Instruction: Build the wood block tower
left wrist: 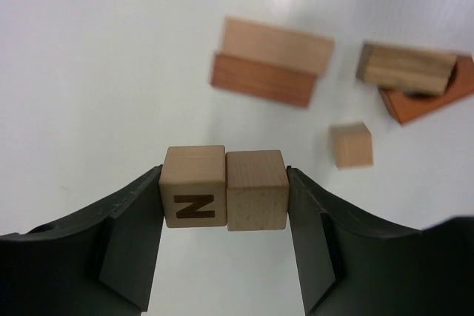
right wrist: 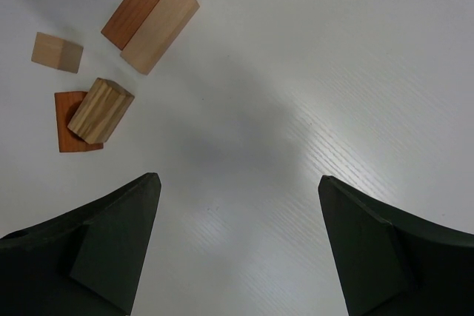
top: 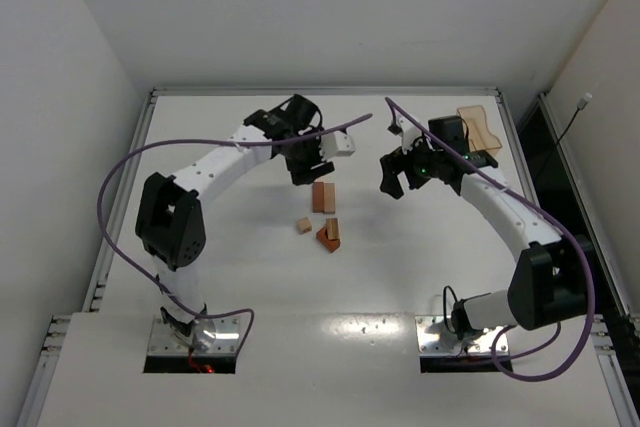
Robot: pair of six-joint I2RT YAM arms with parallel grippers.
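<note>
Left gripper (left wrist: 224,190), pinching two cubes (left wrist: 257,190) side by side, should carry them level toward the bars (left wrist: 270,61) at one o'clock; right gripper (right wrist: 238,183) hangs open, empty.

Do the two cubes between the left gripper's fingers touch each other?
Touching. The left wrist view shows the lettered cube and the plain cube pressed side against side, with no gap between them, both clamped in the left gripper.

A translucent orange tray (top: 482,127) sits near the far right corner of the white table (top: 230,257).
</note>
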